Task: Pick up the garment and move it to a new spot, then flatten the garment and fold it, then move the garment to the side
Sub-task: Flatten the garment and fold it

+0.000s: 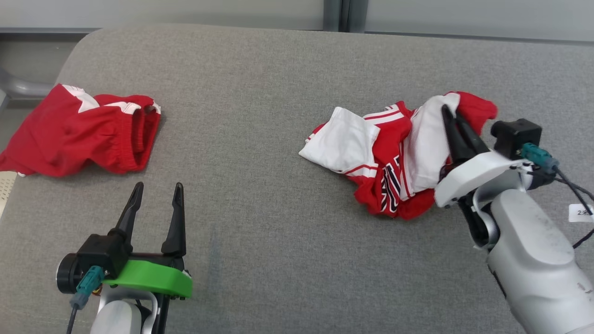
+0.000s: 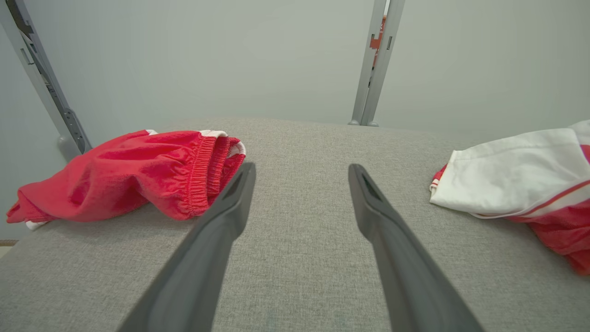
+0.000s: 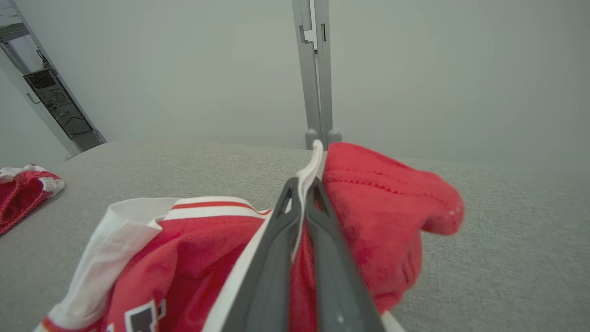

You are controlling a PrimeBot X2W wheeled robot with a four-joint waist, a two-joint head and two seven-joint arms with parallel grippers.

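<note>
Right gripper (image 3: 303,186) pinches a white edge of the jersey (image 1: 394,155), perhaps thinly; I should lift slowly. Left gripper (image 1: 158,186) stands open.

- I see red shorts (image 1: 79,132) with white trim, crumpled at the far left of the grey fabric surface (image 1: 260,208), elastic waistband towards the middle.
- Pale wall panels (image 3: 438,69) behind, grey metal upright (image 3: 313,69) between them.

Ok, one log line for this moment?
phase: grasp | right hand: shut on jersey | left hand: open, empty | red shorts: lying at left
</note>
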